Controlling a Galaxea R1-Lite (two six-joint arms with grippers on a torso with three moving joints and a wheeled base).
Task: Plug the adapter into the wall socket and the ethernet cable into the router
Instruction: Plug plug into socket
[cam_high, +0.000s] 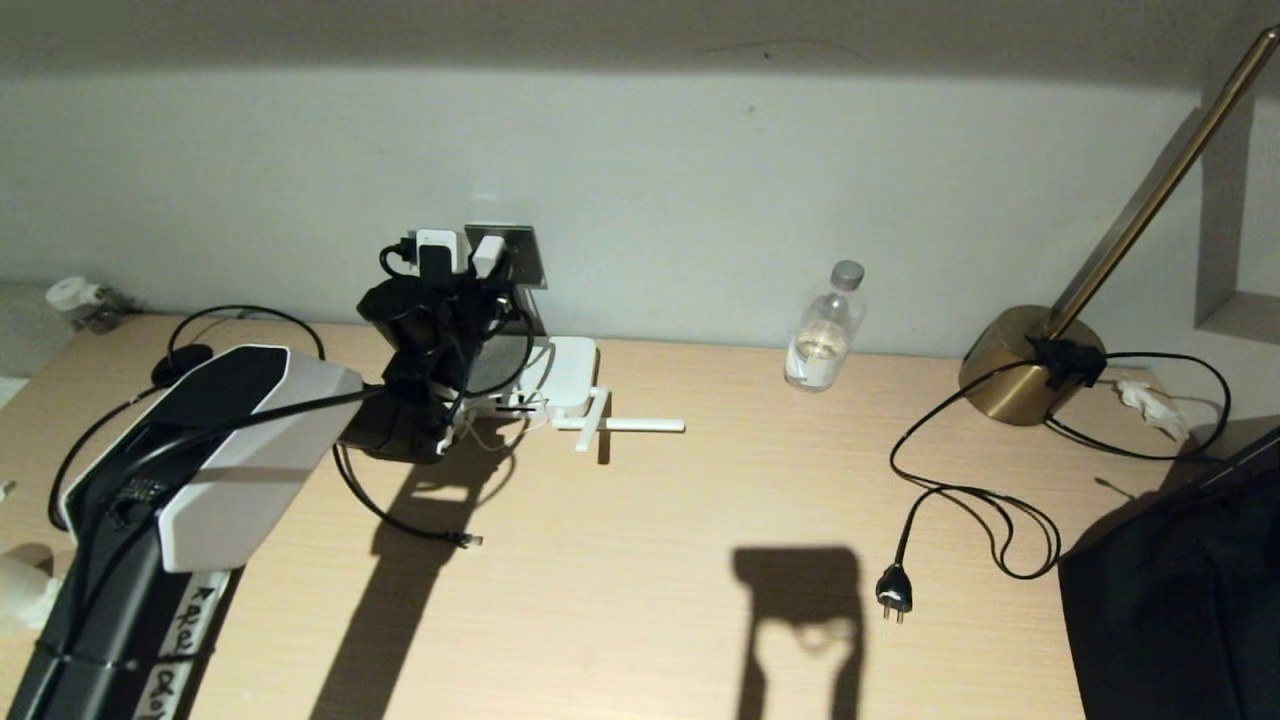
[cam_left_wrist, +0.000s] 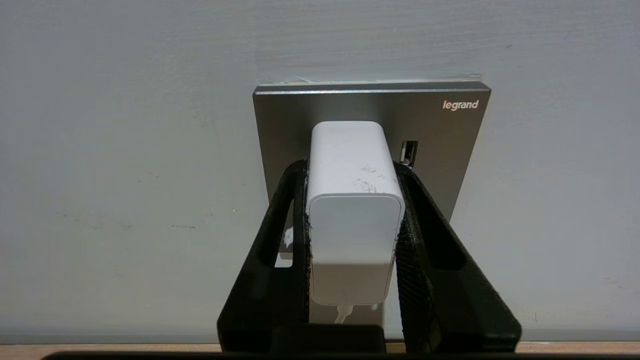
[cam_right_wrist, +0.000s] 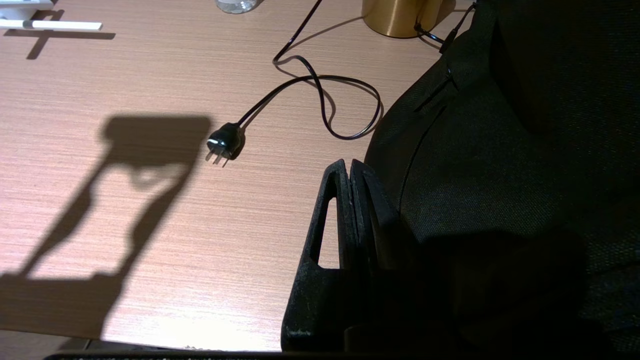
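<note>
Left gripper (cam_left_wrist: 352, 215) raised at the wall socket (cam_left_wrist: 440, 130), jaws clamped on both sides of the adapter (cam_left_wrist: 352, 200). Adapter sits against the grey faceplate, front end at the plate; whether the pins are fully seated cannot be told. Thin white cord leaves the adapter's rear end. Faceplate reads "legrand" at its upper corner.

Head view: left arm (cam_high: 210, 450) reaches from the near left of the counter (cam_high: 640, 560) up to the wall socket (cam_high: 522, 262). Router (cam_high: 567, 375) lies flat on the counter just below the socket, partly behind the gripper, 2 white antennas (cam_high: 625, 425) visible pointing away from it. Ethernet cable (cam_high: 380, 505) loops across the counter below the socket, its clip connector (cam_high: 468, 540) lying loose on the wood, apart from the router.

Right of the socket along the wall: clear water bottle (cam_high: 825, 330), then brass lamp base (cam_high: 1020, 365) with black cord and 2-pin plug (cam_high: 893, 592) lying loose.

Right gripper (cam_right_wrist: 350, 200) hangs over the near counter edge beside black fabric (cam_right_wrist: 500, 150), jaws pressed together, empty.
</note>
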